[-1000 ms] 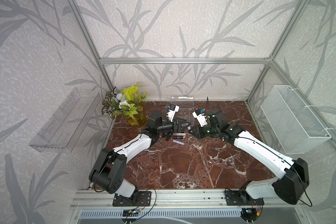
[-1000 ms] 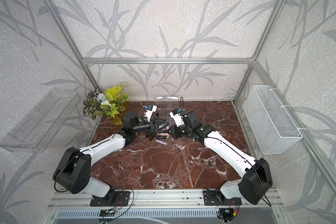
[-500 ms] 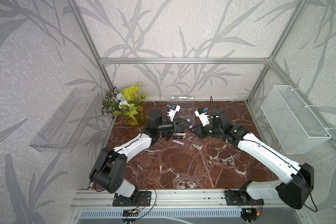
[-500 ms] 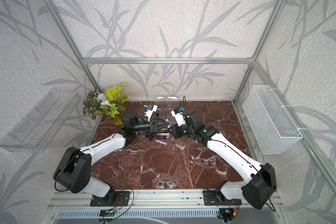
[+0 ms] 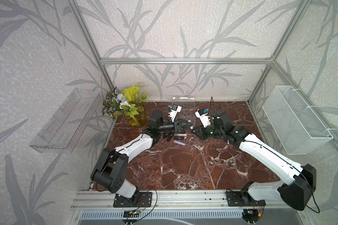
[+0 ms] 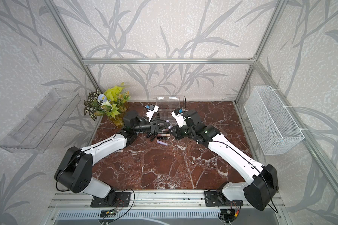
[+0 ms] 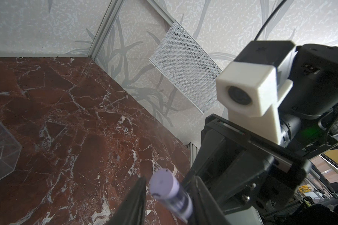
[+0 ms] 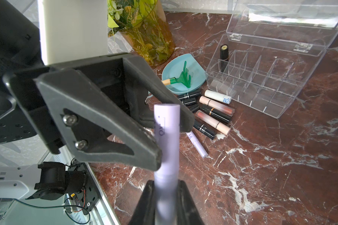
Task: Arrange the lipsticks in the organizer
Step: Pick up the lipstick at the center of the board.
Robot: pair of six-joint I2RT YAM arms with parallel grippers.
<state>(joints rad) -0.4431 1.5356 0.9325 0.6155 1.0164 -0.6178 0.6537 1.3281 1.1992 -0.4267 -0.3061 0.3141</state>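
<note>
in a top view the left end effector [image 5: 190, 125] and right end effector [image 5: 194, 131] meet over the bench [image 5: 183, 165], near the open organizer [image 5: 183, 113] and loose lipsticks [image 5: 179, 136]. left wrist: a lilac tube [image 7: 168, 187] sits between the left fingers [image 7: 139, 194]; whether they grip it, i cannot tell. right wrist: the right end effector [image 8: 166, 185] is clamped on the lilac tube; a black tube [image 8: 223, 56] stands in a corner cell.

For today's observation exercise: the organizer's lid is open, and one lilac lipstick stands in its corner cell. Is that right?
Not quite. The lipstick standing in the corner cell of the organizer is black, not lilac; the right wrist view shows it. The lid is indeed open.
</note>
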